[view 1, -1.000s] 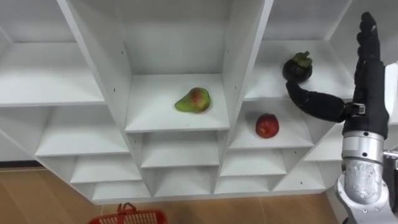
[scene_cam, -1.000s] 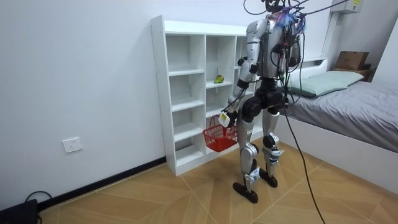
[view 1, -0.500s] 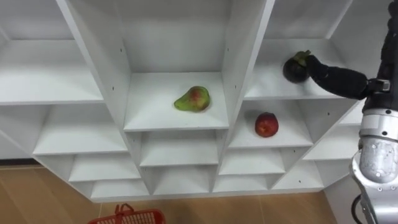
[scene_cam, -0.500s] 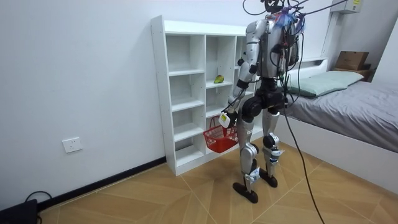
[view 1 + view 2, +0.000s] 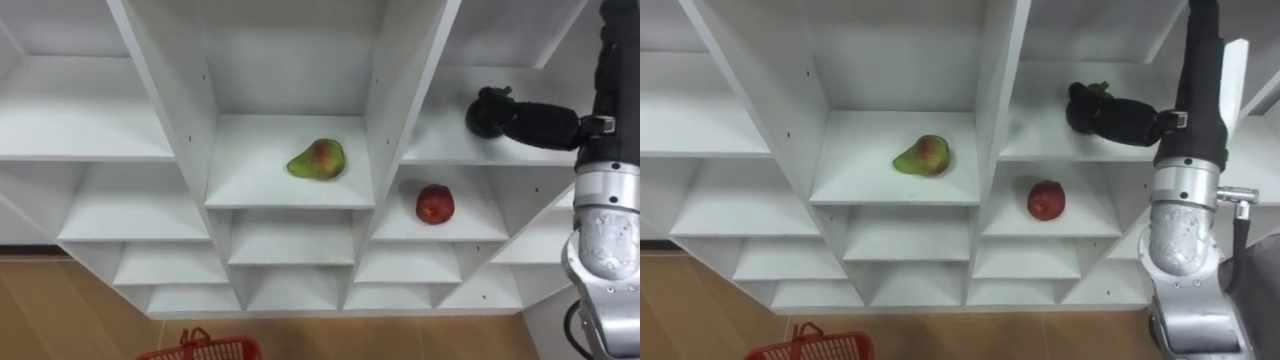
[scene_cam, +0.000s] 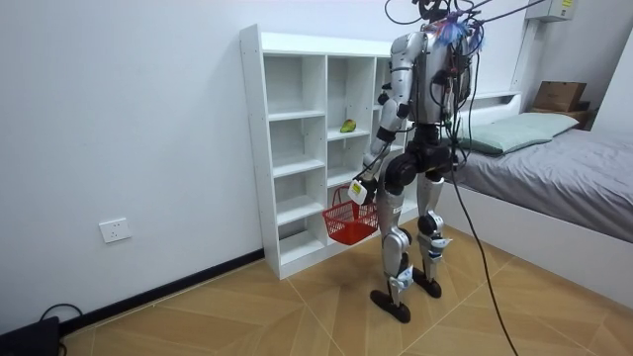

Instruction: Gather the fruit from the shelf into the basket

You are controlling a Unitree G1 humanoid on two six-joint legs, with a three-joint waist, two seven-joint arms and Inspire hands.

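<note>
A white wall [image 6: 119, 119], wood floor [image 6: 247, 316] and a bed [image 6: 554, 163] make up the room. The robot stands facing a white closet [image 6: 253, 148] of open shelves. A red basket [image 6: 348, 223] hangs from its curled left hand [image 6: 358, 188]. The right hand [image 5: 612, 80] holds nothing: its fingers are straight and its thumb touches a dark mangosteen [image 5: 484, 112] on the upper right shelf. A red apple [image 5: 434, 204] lies one shelf below, and a green-red fruit [image 5: 318, 160] sits in the middle column.

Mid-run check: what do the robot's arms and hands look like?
The right hand is black with a black wrist section, then a rounded silver forearm with a dark cable beside it. The left hand has a white tag; its arm is silver.
</note>
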